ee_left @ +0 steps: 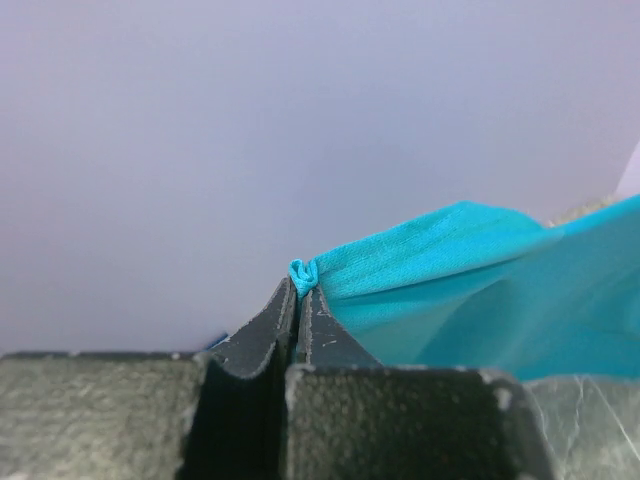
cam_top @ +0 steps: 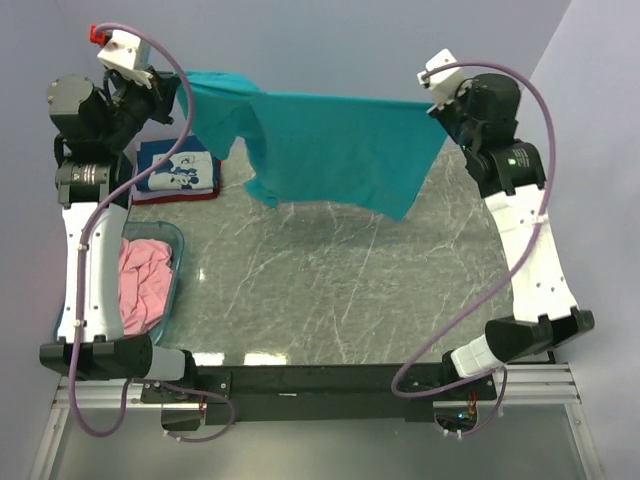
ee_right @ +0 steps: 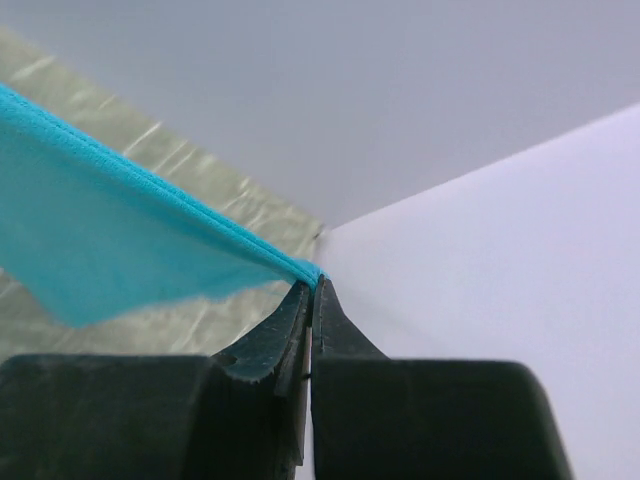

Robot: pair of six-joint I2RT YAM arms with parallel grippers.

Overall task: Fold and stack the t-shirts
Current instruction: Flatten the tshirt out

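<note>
A teal t-shirt (cam_top: 330,150) hangs stretched in the air across the back of the table, held at both ends. My left gripper (cam_top: 178,88) is shut on its left edge; the left wrist view shows a small bunch of teal cloth (ee_left: 303,272) pinched at the fingertips. My right gripper (cam_top: 435,108) is shut on the right edge, the hem (ee_right: 250,245) running into its closed tips. A folded navy t-shirt (cam_top: 178,168) with white print lies on a red one (cam_top: 205,196) at the back left. A pink t-shirt (cam_top: 145,280) lies crumpled in the basket.
The translucent light-blue basket (cam_top: 180,262) stands on the left, beside the left arm. The grey marble tabletop (cam_top: 340,290) spreads below the hanging shirt. Walls close in behind and on the right.
</note>
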